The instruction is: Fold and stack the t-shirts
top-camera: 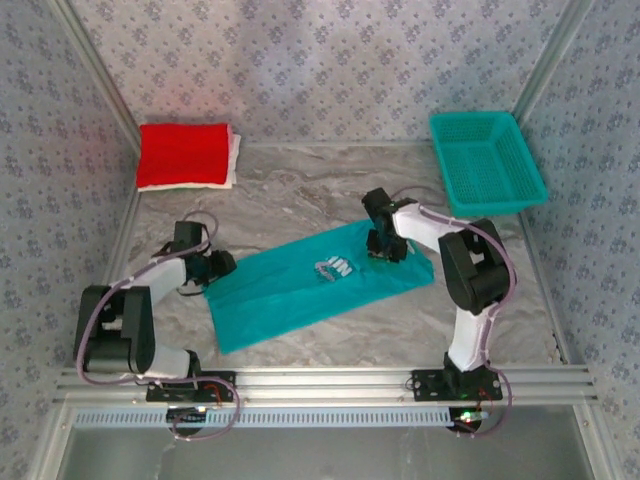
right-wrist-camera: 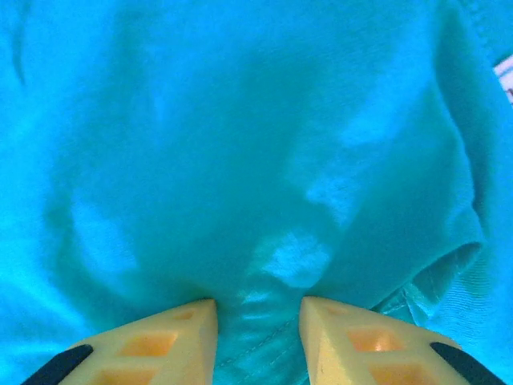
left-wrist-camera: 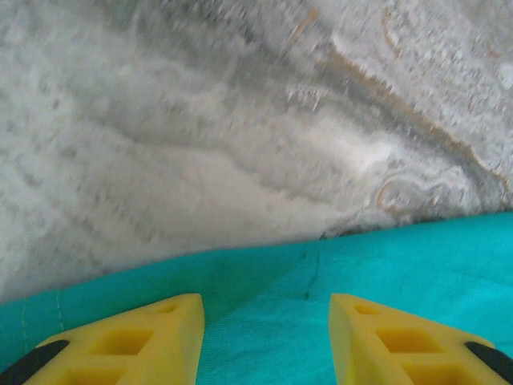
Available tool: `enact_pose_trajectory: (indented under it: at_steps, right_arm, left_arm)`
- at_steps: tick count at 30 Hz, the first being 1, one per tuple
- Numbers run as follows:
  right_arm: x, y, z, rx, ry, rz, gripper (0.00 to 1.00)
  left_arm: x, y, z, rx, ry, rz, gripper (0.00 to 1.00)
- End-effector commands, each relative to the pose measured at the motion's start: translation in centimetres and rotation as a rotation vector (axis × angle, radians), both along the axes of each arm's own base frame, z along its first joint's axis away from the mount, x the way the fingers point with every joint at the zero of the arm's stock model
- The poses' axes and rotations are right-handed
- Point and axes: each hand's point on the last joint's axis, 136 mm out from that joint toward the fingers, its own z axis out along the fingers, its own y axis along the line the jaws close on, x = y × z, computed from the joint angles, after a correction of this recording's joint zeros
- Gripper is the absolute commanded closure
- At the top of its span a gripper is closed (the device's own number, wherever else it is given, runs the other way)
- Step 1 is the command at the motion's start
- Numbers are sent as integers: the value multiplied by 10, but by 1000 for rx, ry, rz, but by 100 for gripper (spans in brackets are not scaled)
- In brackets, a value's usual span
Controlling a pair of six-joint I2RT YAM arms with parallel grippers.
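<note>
Left arm lay low across the lower left of the top view, elbow folded back, left gripper (top-camera: 217,268) at the left edge of the teal t-shirt (top-camera: 300,295). On the left wrist cam its fingers (left-wrist-camera: 152,337) stood moderately apart over the shirt's hem, with a crease of cloth running up between them. I couldn't tell whether it was pinching cloth or only resting on it.

Right arm rose from its base at lower right and bent back toward centre frame, with the right gripper (top-camera: 385,250) pointing down onto the shirt's upper right end. On the right wrist cam the gap was narrow and cloth was bunched and puckered between the fingers (right-wrist-camera: 160,337), but I read it as part open over the teal t-shirt, not yet clamped.

The shirt lay spread diagonally mid-worktop (top-camera: 300,195), its white print (top-camera: 335,268) facing up but too small for me to read. The red t-shirt (top-camera: 183,155) sat folded in the upper left, on top of a white t-shirt (top-camera: 233,160) of which I saw just an edge. The mesh basket (top-camera: 478,117) was in the upper right.

The right gripper's tips showed below the wrist in the top view. A pale patch at the right edge of the right wrist cam was cut off and I couldn't identify it.
</note>
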Motion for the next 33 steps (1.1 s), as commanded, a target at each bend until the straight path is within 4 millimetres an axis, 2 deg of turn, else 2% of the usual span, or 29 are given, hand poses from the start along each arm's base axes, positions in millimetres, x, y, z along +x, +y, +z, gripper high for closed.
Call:
enact_pose_trajectory:
  at_steps: [1,5,7,11,13,16,19,24,28,33]
  right_arm:
    - [33,-5,-23,-18,6,14,64]
    - [84,5,-16,-2,-67,75,64]
    - [109,12,-3,11,-109,120,63]
    - [128,17,37,55,-195,108,62]
    - [122,17,54,102,-212,78,61]
    - [103,16,59,200,-211,16,58]
    - [93,13,56,310,-242,-42,57]
    - [76,25,45,412,-210,-73,57]
    - [71,33,34,462,-179,-76,59]
    - [69,44,31,490,-180,-70,59]
  left_arm:
    - [-31,4,0,-7,59,42,55]
    - [-52,0,9,-48,39,56,55]
    - [-62,-3,14,-65,22,58,55]
    - [-67,-5,27,-75,-41,39,55]
    - [-62,-7,35,-90,-82,39,55]
    - [-55,-3,38,-70,-98,47,55]
    - [-46,-8,39,-81,-95,24,55]
    - [-35,-13,32,-87,-64,-1,55]
    - [-31,-16,28,-84,-62,-8,55]
    - [-29,-20,22,-77,-45,-19,55]
